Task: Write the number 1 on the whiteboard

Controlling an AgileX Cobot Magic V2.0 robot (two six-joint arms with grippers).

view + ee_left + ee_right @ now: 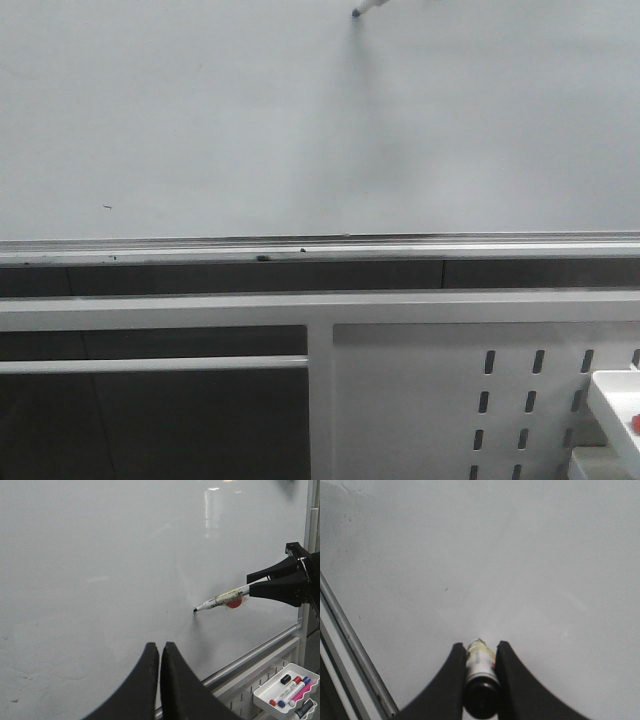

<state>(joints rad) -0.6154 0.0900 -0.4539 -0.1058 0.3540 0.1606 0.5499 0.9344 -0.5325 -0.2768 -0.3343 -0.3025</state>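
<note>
holding a marker (222, 600) in my right gripper (481, 667), jaws clamped on its barrel, i see the tip at the whiteboard (200, 120), probably touching, though i can't be sure. no stroke of the number 1 shows yet. my left gripper (159, 652) sits closed, holding nothing, near the board.

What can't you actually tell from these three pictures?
- Front view: only the marker tip shows; the top edge cuts off the rest and both arms.
- Whether the tip touches the whiteboard: too fine to judge in any view.
- Right wrist view: the right tool and the marker's body hide its tip.
- Left wrist view: labels on the tray pens are too small.
</note>
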